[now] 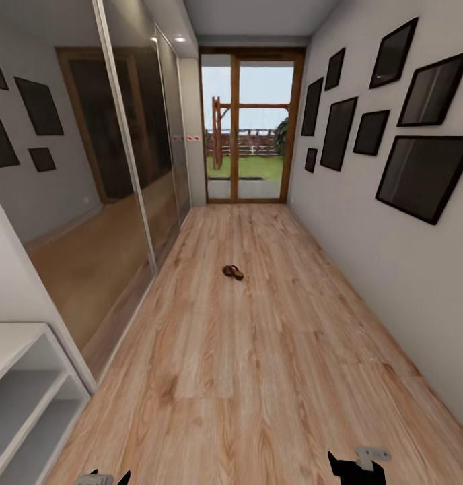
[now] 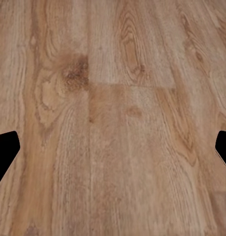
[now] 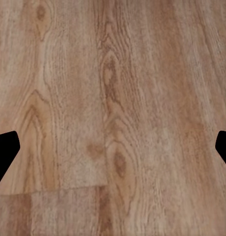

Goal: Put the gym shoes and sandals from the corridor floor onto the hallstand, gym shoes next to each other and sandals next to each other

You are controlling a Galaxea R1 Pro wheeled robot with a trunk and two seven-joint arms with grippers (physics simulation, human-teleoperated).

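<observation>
Head camera looks down the corridor; both wrist cameras face the floor.
The head view sits high, facing the glass door [image 1: 250, 124] far ahead. Each wrist view looks closely at corridor floor [image 1: 258, 350] planks, probably the near boards the head view shares.

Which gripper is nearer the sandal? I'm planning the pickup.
Roughly equal, right marginally. The sandal lies far ahead mid-corridor; left gripper sits low left, right gripper low right.

Light wood-plank corridor floor [image 1: 258, 350], one small brown sandal [image 1: 233, 272] lying mid-corridor, white hallstand [image 1: 23, 391] standing at left
</observation>
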